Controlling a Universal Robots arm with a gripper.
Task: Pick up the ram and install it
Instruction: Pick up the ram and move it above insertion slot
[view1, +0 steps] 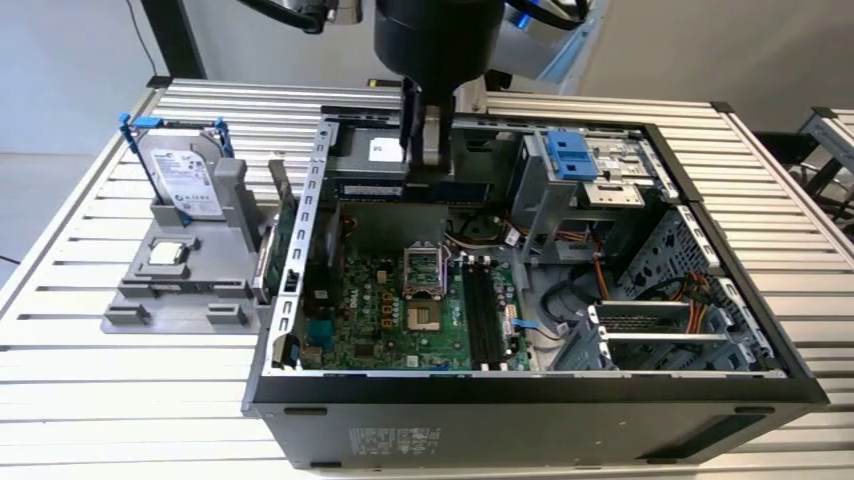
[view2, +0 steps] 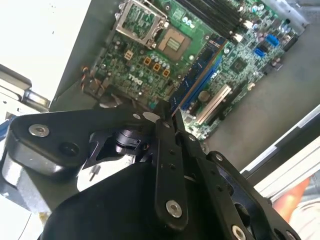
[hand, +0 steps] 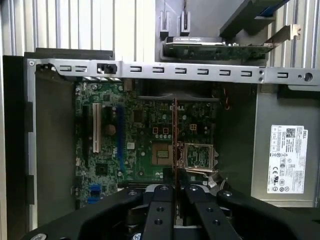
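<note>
Exterior view: a black steel tower case (view1: 534, 385) lies open on its side on a slatted aluminium table (view1: 134, 400). The arm's black cylindrical wrist stands over the far end of the case, and the gripper (view1: 416, 155) hangs there above the green motherboard (view1: 400, 310). First wrist view: the flat black fingers (hand: 161, 200) of the gripper (hand: 175, 189) are pressed together on the ram (hand: 175, 145). The ram shows edge-on as a thin straight strip running out from between them, crossing the line of sight to the square CPU socket (hand: 162, 152) and its hinged metal plate (hand: 200, 155). The second wrist view shows the same closed pinch (view2: 172, 120) over the board. The long black memory slots (view1: 483, 315) lie beside the socket and well apart from the gripper. A white expansion slot (hand: 95, 127) and a blue one (hand: 119, 135) run side by side on the board. A grey rail (hand: 175, 70) punched with rectangular slots crosses beyond the board, and a grey power supply (hand: 287, 160) carries a pale label. The gripper's bolted black linkage hides part of the board in both wrist views. On the exterior view's left a grey plastic fixture (view1: 187, 285) holds a silver hard drive (view1: 180, 180) upright in a blue frame, with a small square CPU chip (view1: 167, 253) lying flat just nearer.
</note>
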